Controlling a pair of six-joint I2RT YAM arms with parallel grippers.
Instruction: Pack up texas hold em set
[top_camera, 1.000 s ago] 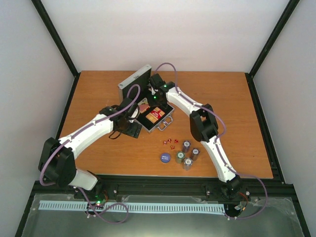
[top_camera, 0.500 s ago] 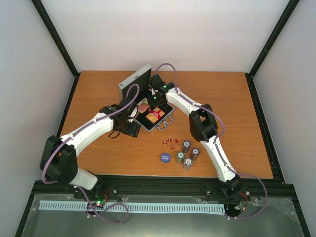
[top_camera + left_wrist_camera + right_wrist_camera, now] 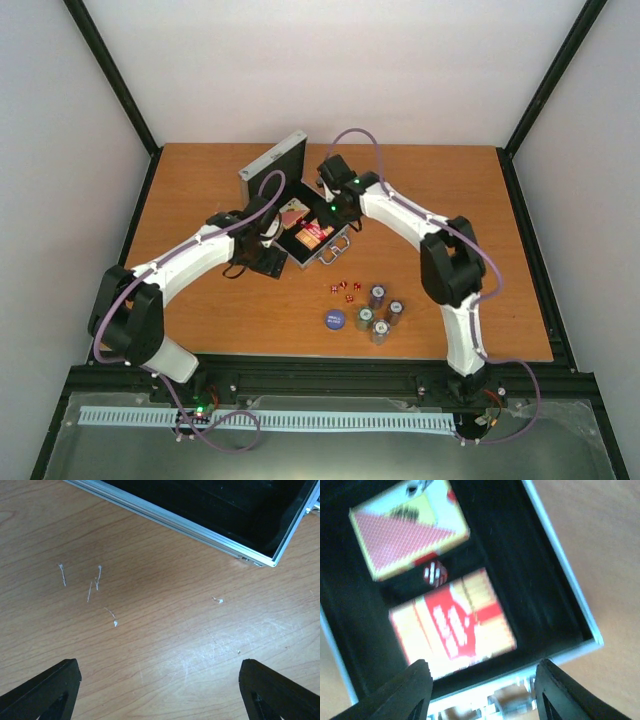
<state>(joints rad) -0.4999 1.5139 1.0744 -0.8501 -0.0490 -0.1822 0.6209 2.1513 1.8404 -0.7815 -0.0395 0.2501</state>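
Right pincer [image 3: 481,680] hangs spread and empty, case [image 3: 562,565] right beneath it, two card decks [image 3: 452,625] inside. Left pincer [image 3: 160,680] gapes too, case just ahead. Decks done, I reckon; next, fetch red dice back toward its base.

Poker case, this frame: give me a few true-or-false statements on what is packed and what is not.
1. The case stands open. True.
2. Two card decks lie inside it. True.
3. The chip stacks are packed. False: they stand on the table beside the blue disc.
4. The left gripper holds something. False: it is open and empty above the table.
5. The right gripper hangs open over the case. True.
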